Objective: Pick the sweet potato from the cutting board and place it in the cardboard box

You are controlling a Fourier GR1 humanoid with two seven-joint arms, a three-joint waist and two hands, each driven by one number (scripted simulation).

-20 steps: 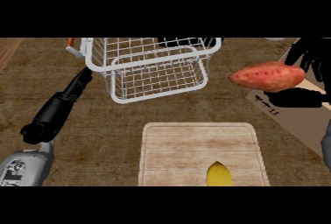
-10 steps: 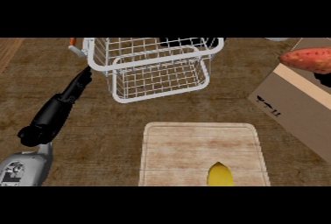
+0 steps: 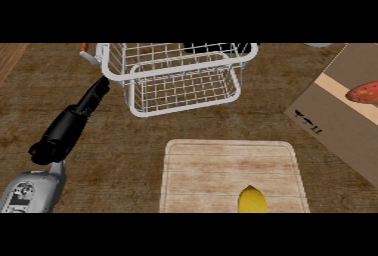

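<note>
Brown countertop (image 3: 111, 165) carries a cardboard box (image 3: 336, 117) at the right edge, a wire basket (image 3: 177, 75) and a cutting board (image 3: 232, 175) with a yellow piece (image 3: 252, 201). At the view's right border the sweet potato (image 3: 365, 93) sits over the box, and with its holding hand out of sight I cannot tell the fingers' state, so a release near the rim might let it roll off. Resting at left, the left hand (image 3: 74, 125) has straight fingers.

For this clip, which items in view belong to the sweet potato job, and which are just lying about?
Part of the job:
sweet potato, at the right edge over the box
cardboard box

Just lying about:
cutting board
white wire basket
yellow item on the board's near edge
left hand, stretched out beside the basket
</note>
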